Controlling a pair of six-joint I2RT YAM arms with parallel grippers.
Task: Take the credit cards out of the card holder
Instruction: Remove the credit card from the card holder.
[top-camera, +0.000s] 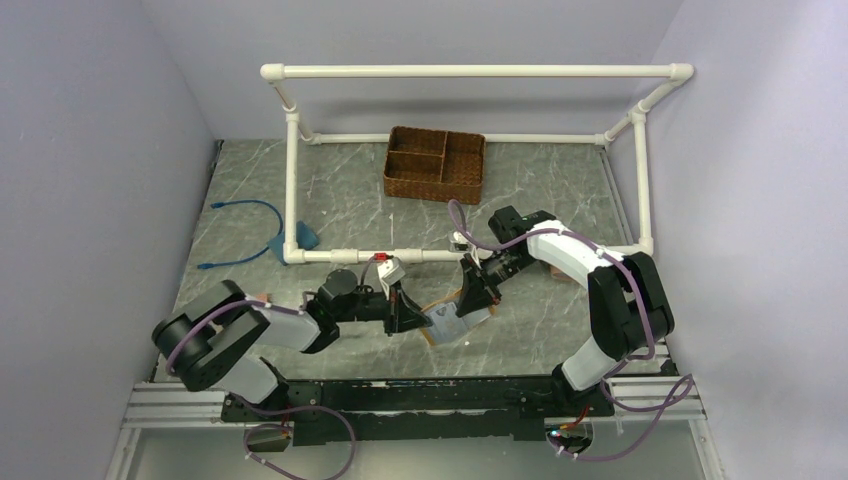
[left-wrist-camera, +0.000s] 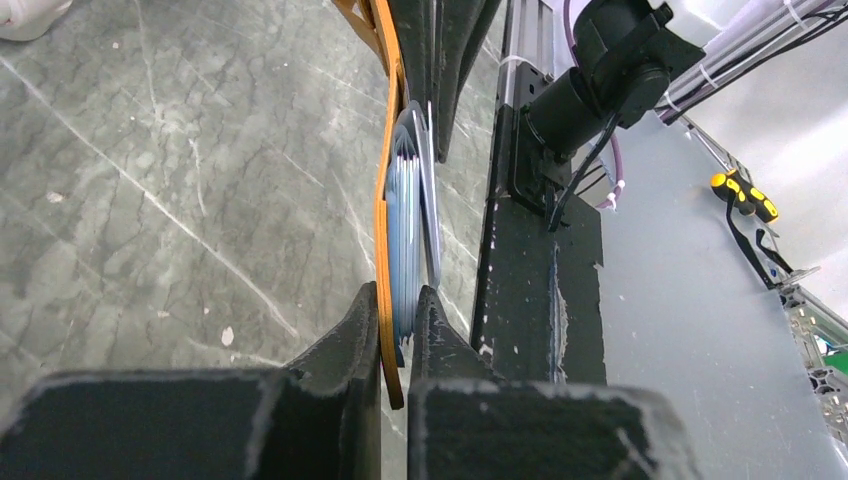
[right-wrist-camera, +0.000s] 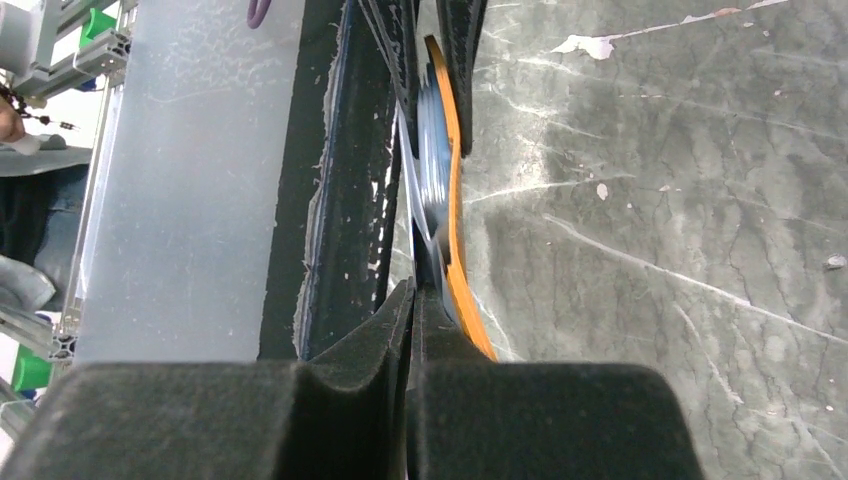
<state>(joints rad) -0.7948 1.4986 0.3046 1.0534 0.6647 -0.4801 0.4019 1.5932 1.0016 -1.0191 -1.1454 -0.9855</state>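
Card holder (top-camera: 448, 325) sits near-centre on the worktop (top-camera: 340, 190), pinned between both hands just ahead of the arm bases. Grey marbled worktop, white PVC pipe frame (top-camera: 470, 72) spanning the far half, brown wicker basket (top-camera: 434, 195) with three compartments at far centre inside the frame. Left arm comes in from the near left, right arm from the near right, and they meet at the holder. Left hand (left-wrist-camera: 398, 300) is clenched on the holder's left end: orange leather flap and blue-grey inner slots (left-wrist-camera: 405, 220) are squeezed between its fingers. Right hand (right-wrist-camera: 413, 290) is clenched too, on a thin pale edge that reads as a credit card (left-wrist-camera: 432, 215); the orange flap runs outside its fingers, not between them. Card lies against the slot stack, on the side away from the leather. Can't tell how many cards are in there. Blue cable (top-camera: 245, 202) loops at far left, well apart.
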